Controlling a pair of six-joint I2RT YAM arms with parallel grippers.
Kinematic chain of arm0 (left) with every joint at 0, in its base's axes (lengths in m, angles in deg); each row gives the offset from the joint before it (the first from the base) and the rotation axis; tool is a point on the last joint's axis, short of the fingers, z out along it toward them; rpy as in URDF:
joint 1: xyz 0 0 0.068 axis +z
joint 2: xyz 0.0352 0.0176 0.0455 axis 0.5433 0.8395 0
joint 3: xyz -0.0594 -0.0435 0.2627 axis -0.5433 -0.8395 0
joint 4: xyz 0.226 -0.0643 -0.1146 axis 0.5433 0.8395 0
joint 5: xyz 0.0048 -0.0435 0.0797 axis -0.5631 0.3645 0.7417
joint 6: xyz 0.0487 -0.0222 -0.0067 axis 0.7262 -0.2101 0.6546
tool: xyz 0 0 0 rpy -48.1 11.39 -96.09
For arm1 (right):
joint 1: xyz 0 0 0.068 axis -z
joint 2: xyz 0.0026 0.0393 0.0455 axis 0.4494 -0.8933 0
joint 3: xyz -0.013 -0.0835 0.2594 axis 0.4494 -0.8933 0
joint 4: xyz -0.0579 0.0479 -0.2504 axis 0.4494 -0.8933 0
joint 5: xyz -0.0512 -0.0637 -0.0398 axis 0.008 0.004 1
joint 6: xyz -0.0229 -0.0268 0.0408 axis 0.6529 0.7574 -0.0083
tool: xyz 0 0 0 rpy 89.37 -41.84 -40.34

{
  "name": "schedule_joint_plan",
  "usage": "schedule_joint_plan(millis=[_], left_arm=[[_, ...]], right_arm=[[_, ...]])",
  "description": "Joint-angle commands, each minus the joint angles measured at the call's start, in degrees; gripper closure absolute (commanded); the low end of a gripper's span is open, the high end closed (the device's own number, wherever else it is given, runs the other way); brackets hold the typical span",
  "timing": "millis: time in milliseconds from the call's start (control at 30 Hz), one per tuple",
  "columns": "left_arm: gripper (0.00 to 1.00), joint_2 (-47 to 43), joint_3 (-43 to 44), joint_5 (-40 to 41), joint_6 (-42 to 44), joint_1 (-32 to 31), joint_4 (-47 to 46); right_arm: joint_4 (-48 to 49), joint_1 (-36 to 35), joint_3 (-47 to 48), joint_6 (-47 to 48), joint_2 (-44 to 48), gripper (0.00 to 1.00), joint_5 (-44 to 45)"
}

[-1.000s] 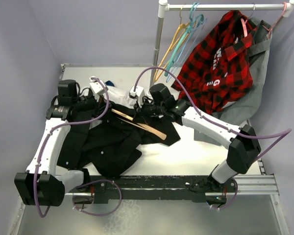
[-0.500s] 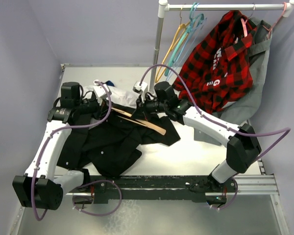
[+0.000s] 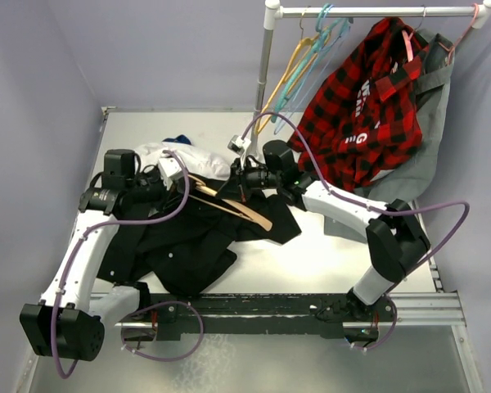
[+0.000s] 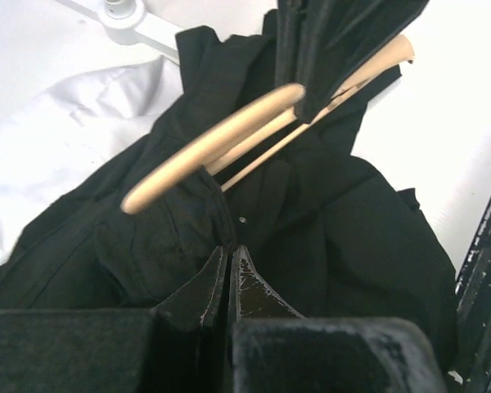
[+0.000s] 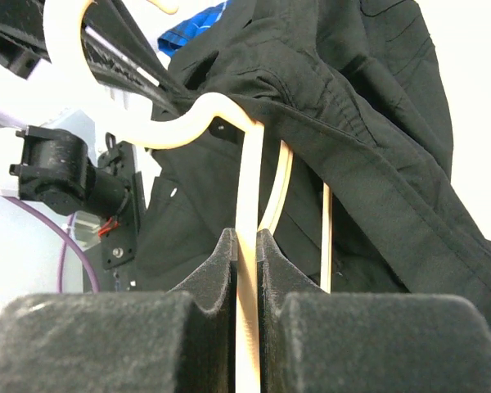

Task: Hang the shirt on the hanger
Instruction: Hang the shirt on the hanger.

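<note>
Both grippers have shifted (left toward 5 o'clock): left gripper point(image 4: 229, 255) pinches the black shirt point(image 3: 180, 250), at 9 o'clock; right gripper point(image 5: 245, 241) clamps the wooden hanger point(image 3: 250, 214), fabric draping one arm, so threading seems underway.

shirt point(image 3: 188, 246) matt blk woven cloth, hanger point(image 4: 213, 147) smooth pale wood w/ slight sheen, table point(image 3: 335, 262) matt wht, rail point(image 3: 376, 11) smooth wht plastic-looking

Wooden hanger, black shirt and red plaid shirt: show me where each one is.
wooden hanger point(image 4: 217, 143), left wrist view, on its broad arm.
black shirt point(image 3: 192, 250), top view, on the crumpled body panel.
red plaid shirt point(image 3: 352, 115), top view, on its hanging front.
</note>
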Motion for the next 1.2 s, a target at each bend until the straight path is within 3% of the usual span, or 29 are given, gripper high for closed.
schedule_joint_plan(millis=[0, 300, 667, 967, 1067, 1100, 1133, 1167], left_arm=[[1.0, -1.4, -1.49, -4.04, 1.49, -0.19, 2.13], [1.0, -0.34, -2.2, -8.05, -3.15, -0.28, -4.16], [1.0, -0.11, -2.84, -10.91, -1.6, -2.73, 0.91], [0.99, -0.31, -1.99, -9.14, -2.45, -3.18, -1.32], [0.65, -0.31, -0.28, -0.85, -3.01, -3.18, -4.64], [0.48, -0.3, 0.74, 2.61, -2.63, -3.18, -5.4], [0.22, -0.22, 1.9, 5.28, -1.64, -3.1, -5.88], [0.03, 0.09, 3.35, 7.78, -0.31, -3.1, -6.18]], right_arm=[[11.1, 0.31, -0.14, -6.02, -0.56, 1.0, -3.36], [15.05, 0.3, 2.37, -8.19, -4.66, 1.0, -2.18], [20.12, 1.45, 5.66, -10.55, -10.58, 1.0, -0.11], [21.67, 2.17, 7.07, -11.51, -13.55, 1.0, -1.28], [22.9, 2.65, 6.23, -12.18, -13.66, 1.0, -2.21], [22.98, 2.81, 6.14, -12.2, -13.74, 1.0, -2.52], [22.98, 3.0, 6.05, -12.21, -13.9, 1.0, -2.89], [22.98, 3.23, 5.94, -12.16, -13.97, 1.0, -3.29]])
